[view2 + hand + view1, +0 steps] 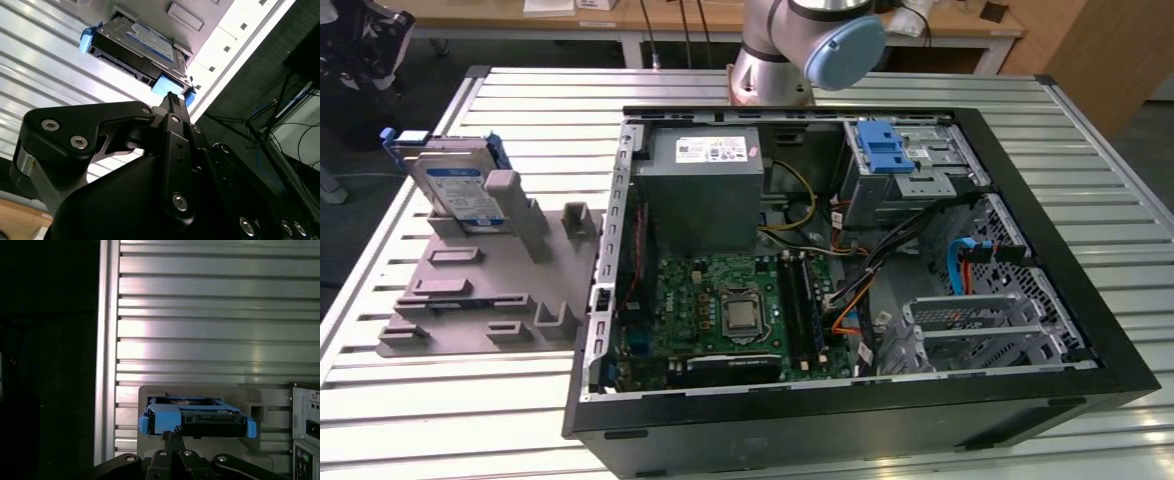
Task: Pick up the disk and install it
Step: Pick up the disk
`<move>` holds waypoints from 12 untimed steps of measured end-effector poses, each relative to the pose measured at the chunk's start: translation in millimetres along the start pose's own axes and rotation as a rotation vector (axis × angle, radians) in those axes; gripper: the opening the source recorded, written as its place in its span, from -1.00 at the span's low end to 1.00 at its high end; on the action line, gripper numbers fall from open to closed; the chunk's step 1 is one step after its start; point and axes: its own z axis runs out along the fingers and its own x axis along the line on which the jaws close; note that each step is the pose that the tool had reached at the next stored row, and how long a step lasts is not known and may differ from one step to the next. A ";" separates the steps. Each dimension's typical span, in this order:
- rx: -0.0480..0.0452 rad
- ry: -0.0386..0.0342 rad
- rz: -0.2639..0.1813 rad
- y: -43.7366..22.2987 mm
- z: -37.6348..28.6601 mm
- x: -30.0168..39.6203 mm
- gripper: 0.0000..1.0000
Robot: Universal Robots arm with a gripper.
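The disk (200, 417) is seen directly past the tips of the jaws in both wrist views (135, 47), and it is not gripped. The jaws appear to be pressed together with nothing between them, although their dark tips are hard to separate from the black linkage (100, 130) behind them. The disk is framed by blue carrier rails (160, 422), and a white-and-blue label (150, 39) is carried on its broad face. It is stood upright on edge in a slot of a grey holder (480, 290), whose pale plate is also seen around it in the first wrist view. In the exterior view the disk (454, 185) is found at the far end of this holder, at the exterior view's left. The holder is laid on a ribbed metal surface (520, 95), just beside an open black computer case (854, 425) that is laid on its side at the exterior view's right of it. Inside the case a green motherboard (720, 310) is exposed, a grey power-supply box (700, 190) with a white sticker is fitted beyond it, and a bright-blue latch piece (887, 150) is set near the far corner. A perforated metal drive cage (974, 325) is seen toward the near corner at the exterior view's right. The arm (807, 40) is seen rising from the surface beyond the case.
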 end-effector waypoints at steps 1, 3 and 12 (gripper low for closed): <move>0.0001 0.0004 -0.008 0.0 0.0 0.0 -0.79; 0.0002 0.0009 -0.023 0.0 0.0 0.1 -0.79; 0.0006 0.0032 -0.080 0.0 0.0 0.1 -0.79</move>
